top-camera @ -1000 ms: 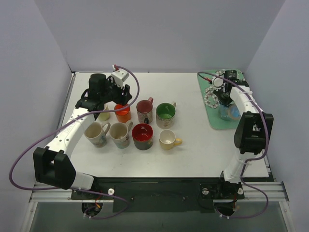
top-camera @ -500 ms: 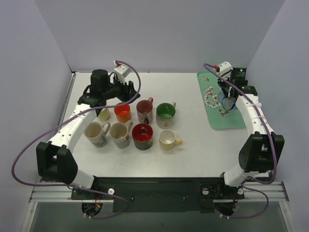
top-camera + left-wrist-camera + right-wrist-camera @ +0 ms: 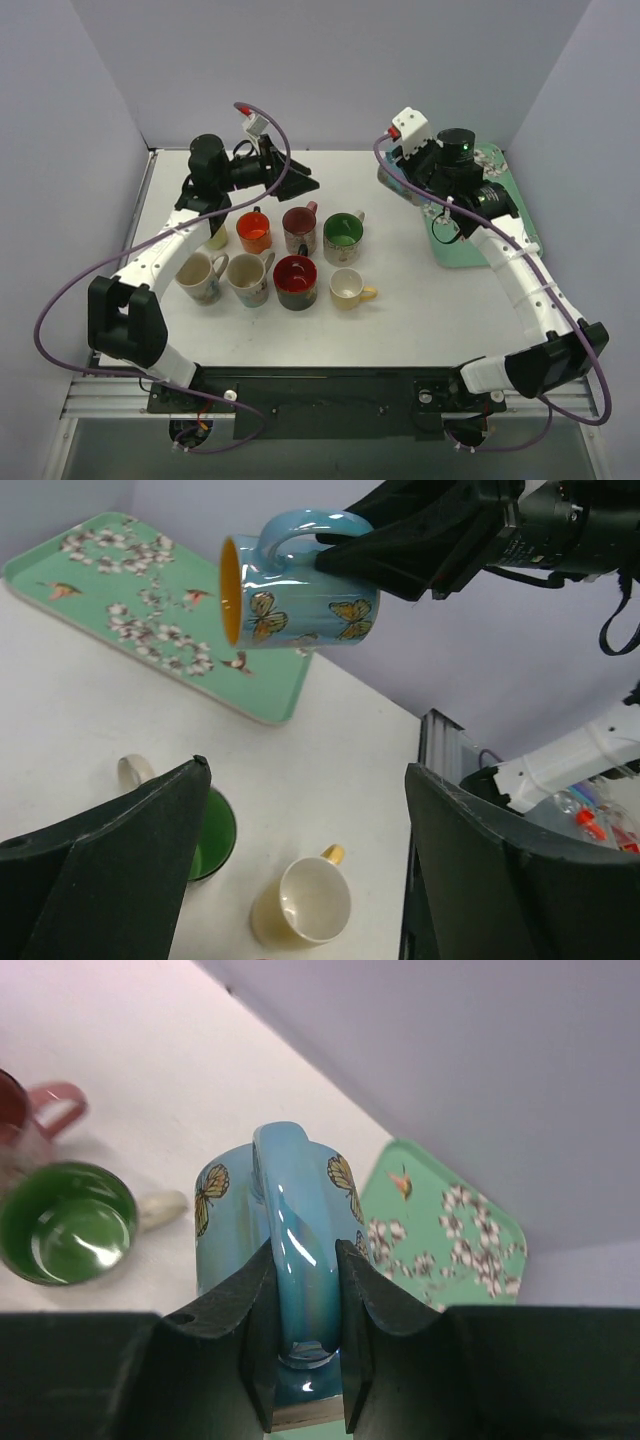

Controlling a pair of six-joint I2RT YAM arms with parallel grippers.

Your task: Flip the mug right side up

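Note:
The mug point(image 3: 300, 605) is light blue with butterflies and an orange inside. It hangs in the air on its side, mouth toward the left in the left wrist view. My right gripper point(image 3: 300, 1255) is shut on its handle point(image 3: 290, 1210), above the left edge of the green tray point(image 3: 470, 250). In the top view the right gripper point(image 3: 405, 172) hides most of the mug. My left gripper point(image 3: 305, 770) stands open and empty, raised above the cluster of cups and pointing toward the mug. From above, the left gripper point(image 3: 300, 172) is over the back of the table.
Several upright cups stand mid-table: orange point(image 3: 254, 233), dark red with pink handle point(image 3: 299, 228), green point(image 3: 342, 236), red point(image 3: 296, 281), cream with yellow handle point(image 3: 348, 287), and two cream ones point(image 3: 198, 275) point(image 3: 248, 277). Walls close the back and sides.
The right arm has lifted the blue mug off the tray and carried it left, tipping it sideways. The left gripper has risen from the cups, swung right and opened wider.

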